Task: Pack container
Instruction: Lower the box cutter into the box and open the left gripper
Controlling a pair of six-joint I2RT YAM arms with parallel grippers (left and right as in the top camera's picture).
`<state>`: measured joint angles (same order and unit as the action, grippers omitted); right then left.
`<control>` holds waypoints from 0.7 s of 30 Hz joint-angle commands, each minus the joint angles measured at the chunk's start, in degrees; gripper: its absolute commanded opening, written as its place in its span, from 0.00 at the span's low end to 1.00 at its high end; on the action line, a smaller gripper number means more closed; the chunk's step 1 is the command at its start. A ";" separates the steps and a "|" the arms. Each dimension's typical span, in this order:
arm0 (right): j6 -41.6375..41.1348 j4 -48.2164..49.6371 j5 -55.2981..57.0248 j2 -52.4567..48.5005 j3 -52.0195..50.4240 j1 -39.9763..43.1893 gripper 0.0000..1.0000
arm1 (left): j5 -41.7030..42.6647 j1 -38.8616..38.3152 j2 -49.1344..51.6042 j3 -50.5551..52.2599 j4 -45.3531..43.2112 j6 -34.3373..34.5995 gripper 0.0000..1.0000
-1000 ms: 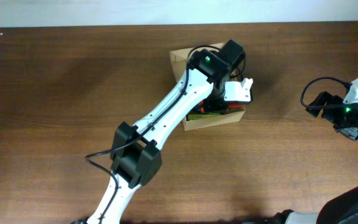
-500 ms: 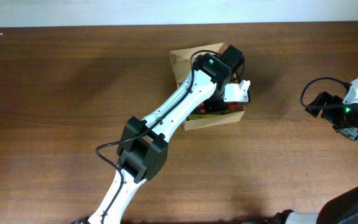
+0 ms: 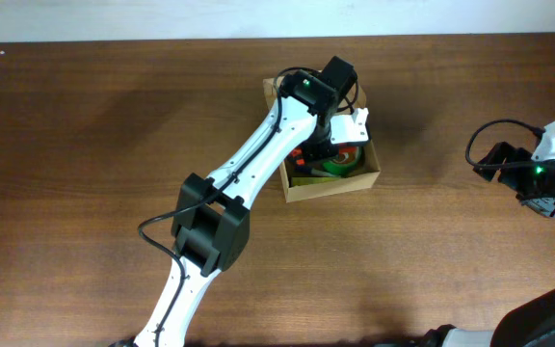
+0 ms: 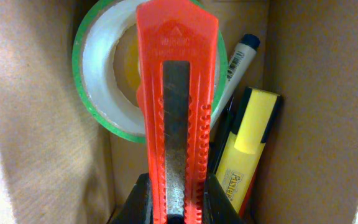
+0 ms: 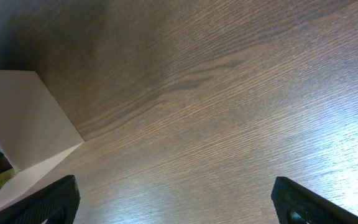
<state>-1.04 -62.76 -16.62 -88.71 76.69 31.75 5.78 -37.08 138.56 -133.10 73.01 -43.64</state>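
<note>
Pinching the butt end of a red utility knife (image 4: 176, 106) tight in the left gripper (image 4: 176, 206), down inside the container (image 3: 335, 185), with the knife's long axis running straight out from the fingers, tip over a green tape roll (image 4: 98, 93) and beside a yellow highlighter (image 4: 250, 143). Holding the right gripper (image 5: 176, 202) spread wide above the table (image 5: 229, 93), well apart from the container. Sitting right of mid-table, open side up, slightly skewed, seemingly longer left to right, though largely hidden by the arm.

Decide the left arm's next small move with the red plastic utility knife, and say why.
Probably open the left gripper and release: the red plastic utility knife it clamps hangs inside the tan cardboard box, above the green tape roll and yellow highlighter.
</note>
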 commanded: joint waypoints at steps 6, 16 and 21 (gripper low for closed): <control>0.15 0.42 -0.74 -0.17 0.02 0.11 1.00 | 1.97 -0.02 1.03 -0.87 0.09 1.07 0.01; 0.13 0.42 -0.76 -0.17 0.02 0.11 1.00 | 2.43 -0.11 3.06 -0.83 0.07 2.05 0.01; 0.13 0.39 -0.76 -0.17 0.02 0.11 1.00 | 2.43 -0.74 4.07 -0.76 0.07 2.23 0.01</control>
<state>-1.02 -62.50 -16.62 -88.71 76.69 31.75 6.94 -37.28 141.23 -133.08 73.03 -42.17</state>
